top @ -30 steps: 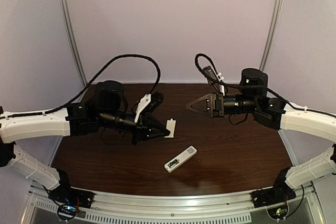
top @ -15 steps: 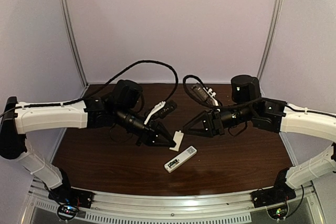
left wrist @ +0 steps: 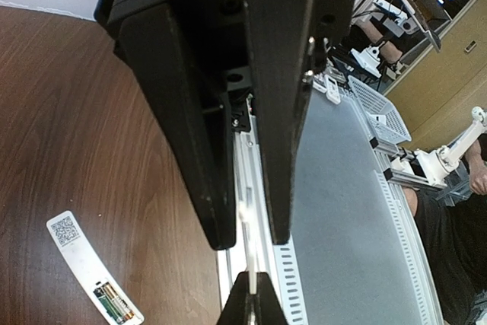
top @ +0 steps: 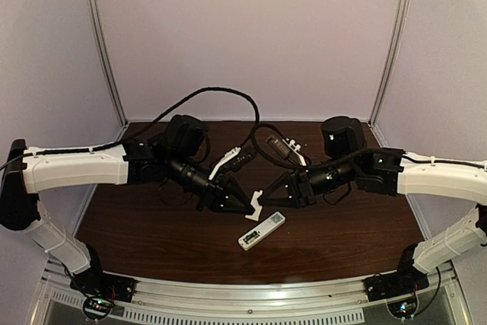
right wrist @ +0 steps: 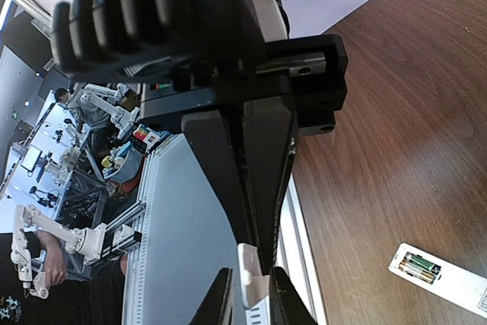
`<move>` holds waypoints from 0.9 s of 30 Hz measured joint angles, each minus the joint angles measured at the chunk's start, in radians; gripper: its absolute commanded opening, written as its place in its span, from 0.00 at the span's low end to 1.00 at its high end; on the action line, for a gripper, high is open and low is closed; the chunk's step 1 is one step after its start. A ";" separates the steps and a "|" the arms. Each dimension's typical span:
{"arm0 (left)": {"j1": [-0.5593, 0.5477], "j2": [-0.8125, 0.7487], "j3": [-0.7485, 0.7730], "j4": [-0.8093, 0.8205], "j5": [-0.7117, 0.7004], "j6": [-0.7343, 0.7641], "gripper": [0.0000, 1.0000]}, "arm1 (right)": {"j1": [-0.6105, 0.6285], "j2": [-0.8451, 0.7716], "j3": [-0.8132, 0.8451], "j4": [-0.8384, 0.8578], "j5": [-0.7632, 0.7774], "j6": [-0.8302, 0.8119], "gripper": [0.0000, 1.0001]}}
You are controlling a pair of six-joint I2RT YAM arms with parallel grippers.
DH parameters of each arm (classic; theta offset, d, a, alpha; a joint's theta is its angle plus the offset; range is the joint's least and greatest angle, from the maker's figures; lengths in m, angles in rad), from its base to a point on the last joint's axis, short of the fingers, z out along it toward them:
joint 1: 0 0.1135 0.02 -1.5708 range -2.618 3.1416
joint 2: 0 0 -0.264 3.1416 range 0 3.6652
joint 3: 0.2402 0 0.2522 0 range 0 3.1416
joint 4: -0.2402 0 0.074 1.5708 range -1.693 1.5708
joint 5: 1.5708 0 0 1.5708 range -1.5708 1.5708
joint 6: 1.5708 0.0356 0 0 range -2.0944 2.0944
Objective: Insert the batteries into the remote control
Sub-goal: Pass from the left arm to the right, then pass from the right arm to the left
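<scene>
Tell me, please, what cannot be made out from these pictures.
1. Slim white rectangular plastic remote control: right wrist view's edge cuts it off; buttons unseen anywhere.
2. Two thin gold-brown cylindrical batteries: polarity marks too small, every view.
3. Small flat white cover piece: left end effector and right end effector both crowd it, hiding part of it.

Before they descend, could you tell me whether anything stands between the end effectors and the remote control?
Only the white cover, held where the left end effector and right end effector meet, much higher than the remote control.

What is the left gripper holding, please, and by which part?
A white cover, one end pinched in the left gripper; the right gripper meets its other end.
</scene>
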 measured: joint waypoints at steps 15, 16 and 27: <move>0.018 -0.166 -0.111 0.085 -0.258 -0.067 0.97 | -0.032 -0.015 -0.060 0.107 0.102 0.121 0.00; 0.018 -0.204 -0.136 0.105 -0.314 -0.076 0.97 | -0.043 -0.023 -0.081 0.130 0.129 0.148 0.00; -0.068 -0.177 -0.092 0.102 -0.848 -0.126 0.75 | -0.073 -0.043 -0.257 0.363 0.393 0.490 0.00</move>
